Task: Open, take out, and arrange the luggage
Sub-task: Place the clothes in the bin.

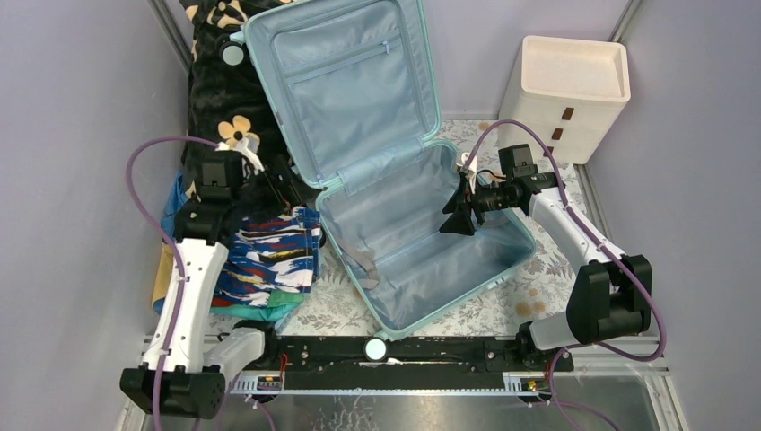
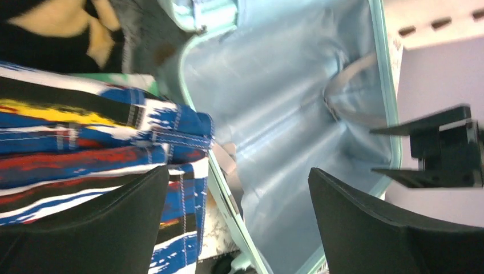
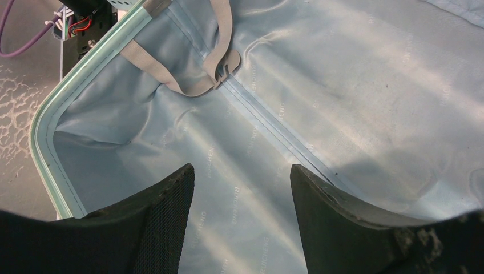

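The luggage is a pale aqua suitcase lying open, its lid propped up at the back. Its grey-blue lining is bare apart from grey straps. A folded blue, red and white patterned garment lies on other clothes left of the case. My left gripper hovers open over the case's left rim, beside the garment, with nothing between its fingers. My right gripper hangs open inside the lower shell, above the lining, holding nothing.
A black cloth with cream flowers lies at the back left behind the garment. A cream drawer unit stands at the back right. Grey walls close in both sides. A floral mat covers the table.
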Controlling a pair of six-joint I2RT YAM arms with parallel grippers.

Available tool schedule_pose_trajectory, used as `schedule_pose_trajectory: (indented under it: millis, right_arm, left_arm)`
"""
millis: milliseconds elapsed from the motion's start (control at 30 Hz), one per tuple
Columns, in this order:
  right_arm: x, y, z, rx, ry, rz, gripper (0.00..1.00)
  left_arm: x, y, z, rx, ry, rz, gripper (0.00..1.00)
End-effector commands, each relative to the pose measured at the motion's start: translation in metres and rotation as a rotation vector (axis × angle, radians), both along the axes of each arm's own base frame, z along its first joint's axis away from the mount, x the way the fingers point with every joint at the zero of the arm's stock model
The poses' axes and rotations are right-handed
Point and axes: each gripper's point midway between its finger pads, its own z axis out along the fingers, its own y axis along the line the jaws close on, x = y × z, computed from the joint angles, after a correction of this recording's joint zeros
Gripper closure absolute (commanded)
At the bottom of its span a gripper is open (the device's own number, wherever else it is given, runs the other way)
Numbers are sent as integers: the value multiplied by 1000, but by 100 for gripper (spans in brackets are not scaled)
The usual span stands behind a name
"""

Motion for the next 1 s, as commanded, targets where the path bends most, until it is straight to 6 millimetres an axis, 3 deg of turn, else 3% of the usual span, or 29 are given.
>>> schedule_pose_trajectory:
  millis: [0, 133, 167, 200, 233, 367, 500, 600, 733, 867, 967]
  right_arm:
    - [3, 1, 6, 13, -18, 14, 31]
    - [3, 0, 4, 4, -20, 13, 31]
    - [3, 1, 4, 4, -20, 14, 31]
    - [3, 1, 3, 5, -17, 15, 31]
    - [3, 0, 2, 5, -13, 17, 31]
    - [2, 1, 2, 2, -10, 26, 31]
    - [2, 0, 3, 0, -20, 23, 31]
    - [2, 0, 2, 2, -8, 26, 31]
    - [2, 1, 2, 1, -8, 29, 31]
    - [2, 0, 2, 0, -5, 29, 31]
    - [1, 0, 2, -1, 0, 33, 31]
  left_arm:
    - [-3, -19, -3, 20, -35, -82, 1]
    - [-8, 18, -27, 114, 14, 123, 5]
    - [-11, 29, -31, 124, 23, 183, 26]
    - [-13, 42, -38, 129, 38, 244, 52]
    - [-15, 56, -47, 123, 61, 296, 65]
    - [-40, 108, -101, 40, 247, 504, 84]
    - [-72, 160, -124, 82, 357, 826, 85]
    - [-81, 175, -136, 8, 404, 995, 81]
    - [-101, 205, -149, -17, 459, 1272, 52]
    - [-86, 208, -164, -99, 460, 1263, 45]
    - [-77, 203, -156, -128, 452, 1192, 38]
